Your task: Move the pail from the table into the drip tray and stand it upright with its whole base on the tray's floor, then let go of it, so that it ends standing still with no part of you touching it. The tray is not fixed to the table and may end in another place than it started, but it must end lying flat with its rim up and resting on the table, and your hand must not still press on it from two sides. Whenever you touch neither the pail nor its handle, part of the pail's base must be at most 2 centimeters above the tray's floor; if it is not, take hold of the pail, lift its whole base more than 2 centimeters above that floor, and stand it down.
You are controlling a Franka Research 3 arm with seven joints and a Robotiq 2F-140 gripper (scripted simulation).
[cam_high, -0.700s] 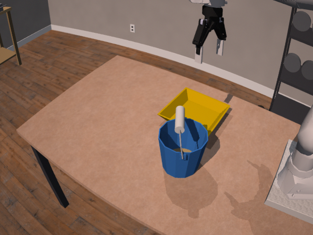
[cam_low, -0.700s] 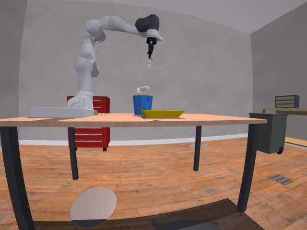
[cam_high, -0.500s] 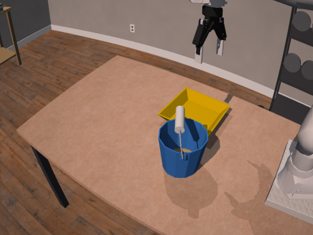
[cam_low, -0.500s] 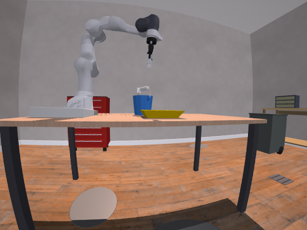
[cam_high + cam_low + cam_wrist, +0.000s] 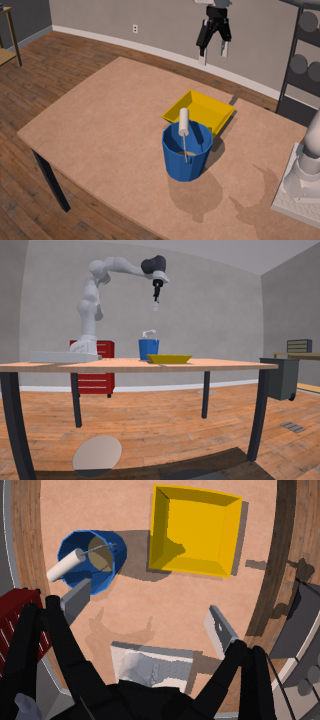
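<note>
A blue pail stands upright on the table, right beside the near rim of the yellow drip tray. Its wire handle is raised, with a white grip at the top. The tray lies flat, rim up, with nothing in it. My gripper is open with nothing between the fingers and hangs high above the table, near the gap between pail and tray. The exterior view shows the gripper well above the pail and the tray. In the wrist view the pail is at the left and the tray at the top middle.
My arm's grey base stands at the table's right edge. A dark shelf rack stands beyond the table at the right. A red tool cabinet stands behind the table in the exterior view.
</note>
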